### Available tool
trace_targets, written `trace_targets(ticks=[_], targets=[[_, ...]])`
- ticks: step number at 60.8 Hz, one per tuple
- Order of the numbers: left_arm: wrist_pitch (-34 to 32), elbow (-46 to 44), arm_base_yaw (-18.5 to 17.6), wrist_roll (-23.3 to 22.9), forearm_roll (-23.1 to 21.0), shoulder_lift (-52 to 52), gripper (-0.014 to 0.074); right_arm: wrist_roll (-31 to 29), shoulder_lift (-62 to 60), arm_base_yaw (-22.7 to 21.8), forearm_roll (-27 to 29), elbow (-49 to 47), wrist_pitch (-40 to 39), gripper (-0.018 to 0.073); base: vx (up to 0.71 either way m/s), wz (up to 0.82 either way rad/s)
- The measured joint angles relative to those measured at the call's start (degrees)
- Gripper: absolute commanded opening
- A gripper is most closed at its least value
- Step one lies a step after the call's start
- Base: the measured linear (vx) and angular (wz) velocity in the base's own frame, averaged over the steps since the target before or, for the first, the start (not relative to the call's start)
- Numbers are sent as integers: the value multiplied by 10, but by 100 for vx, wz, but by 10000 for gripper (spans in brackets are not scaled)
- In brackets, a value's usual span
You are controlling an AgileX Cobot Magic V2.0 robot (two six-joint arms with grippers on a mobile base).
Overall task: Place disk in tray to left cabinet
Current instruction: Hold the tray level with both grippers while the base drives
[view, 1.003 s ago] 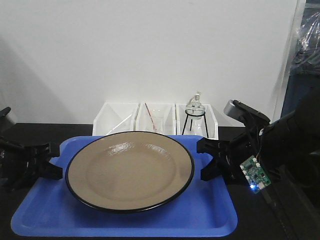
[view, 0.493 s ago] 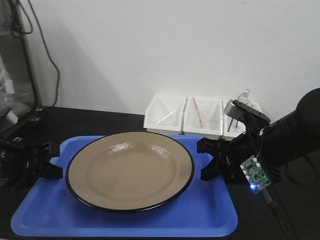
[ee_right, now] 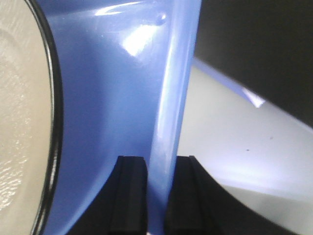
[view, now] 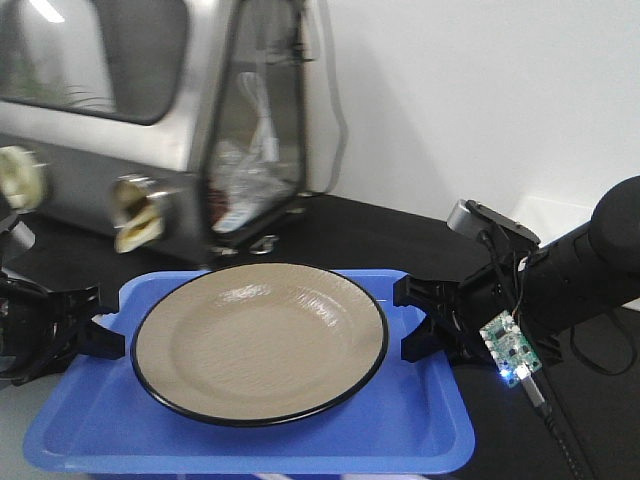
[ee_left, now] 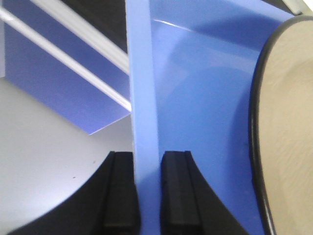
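Observation:
The tan disk (view: 260, 340) with its thin black rim lies flat in the blue tray (view: 420, 430), which hangs in the air between my two grippers. My left gripper (view: 100, 320) is shut on the tray's left rim (ee_left: 143, 98), one finger on each side of it. My right gripper (view: 415, 320) is shut on the right rim (ee_right: 176, 73) the same way. The disk's edge shows in the left wrist view (ee_left: 288, 122) and in the right wrist view (ee_right: 22, 122). The left cabinet is out of view.
A metal chamber with a glass window and round ports (view: 120, 100) stands at the back left on a black tabletop (view: 400, 240). A white wall (view: 480, 90) runs behind. A pale grey surface (ee_left: 49, 147) lies below the tray's left edge.
The background has swept to the right: the white bins are now partly hidden behind my right arm and the metal chamber has come in from the left. Tray, disk and both grips look the same.

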Motion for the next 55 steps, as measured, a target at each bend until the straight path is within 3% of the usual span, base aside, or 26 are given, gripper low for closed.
trace_targets(ticks=[55], targets=[[0,0,0,0,1,0,0,0,0,0,0,0,1,-4,7,66]])
